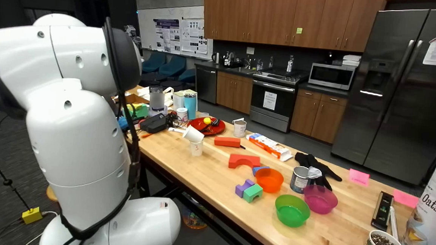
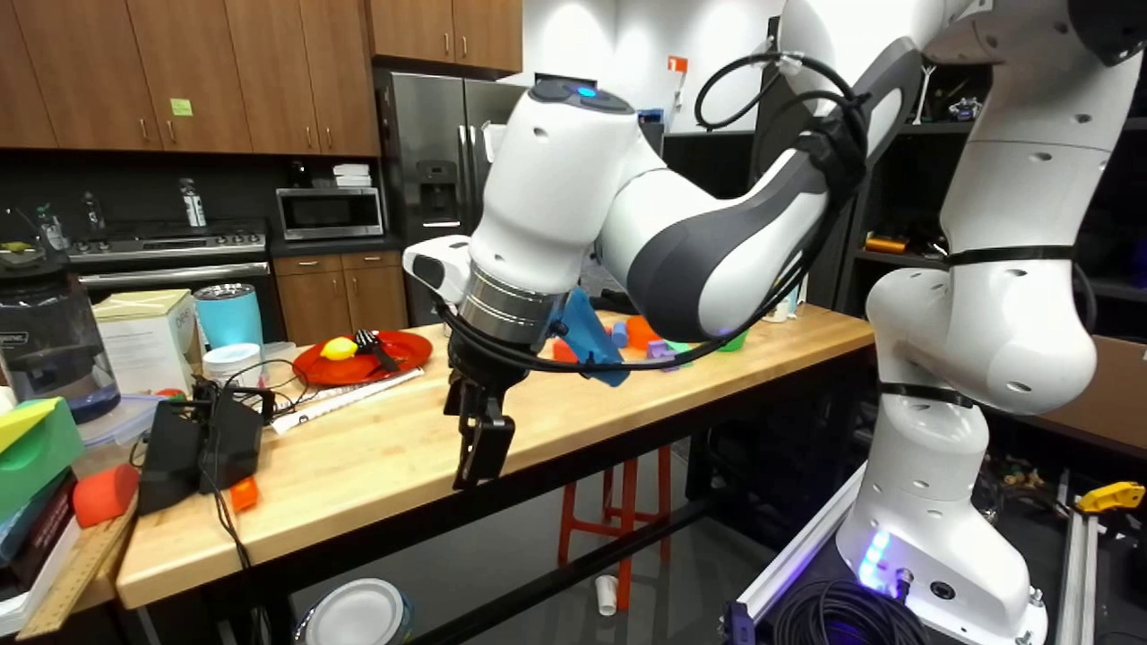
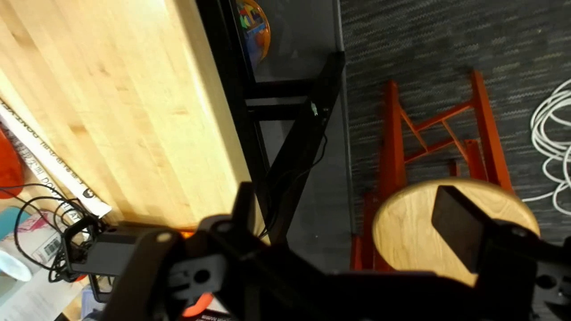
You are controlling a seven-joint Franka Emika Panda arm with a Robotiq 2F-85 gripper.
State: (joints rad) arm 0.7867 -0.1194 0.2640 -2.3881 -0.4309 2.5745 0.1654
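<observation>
Claw (image 3: 345, 196) released, spread wide by the bench (image 3: 147, 111) | in an exterior view I read "Oats" on near-right bag (image 1: 428, 220) | "3" on cup (image 1: 196, 149) farther left

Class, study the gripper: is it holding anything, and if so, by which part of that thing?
Nothing is held: the gripper is open, its fingers wide apart in the wrist view with nothing gripped between them.
</observation>
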